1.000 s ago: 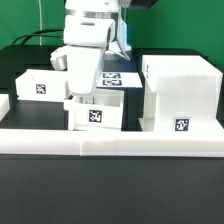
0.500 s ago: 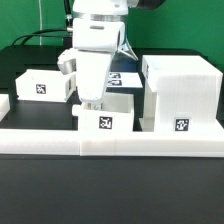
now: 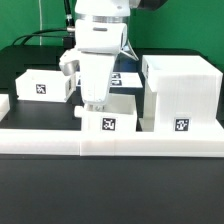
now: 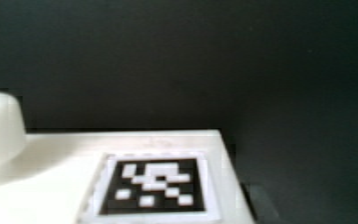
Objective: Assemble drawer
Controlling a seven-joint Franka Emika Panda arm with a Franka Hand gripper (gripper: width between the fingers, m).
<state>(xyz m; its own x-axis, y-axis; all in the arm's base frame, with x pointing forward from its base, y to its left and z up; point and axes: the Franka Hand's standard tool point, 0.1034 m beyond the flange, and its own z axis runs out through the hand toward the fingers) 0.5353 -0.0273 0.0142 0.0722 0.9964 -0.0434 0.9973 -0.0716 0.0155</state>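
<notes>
— From the exterior camera, where's the small drawer box [image 3: 118, 118]?
— Directly under the jaws, just beside the big shell [image 3: 180, 95].
— Pinched?
— Can't tell.
— Wrist camera?
— A tag [image 4: 155, 185] on a white face just below the jaws; grip unclear.

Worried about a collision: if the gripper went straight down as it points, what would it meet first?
The small middle box, directly under the gripper; a tagged white face shows in the wrist view. They may already touch; depth is unclear.
</notes>
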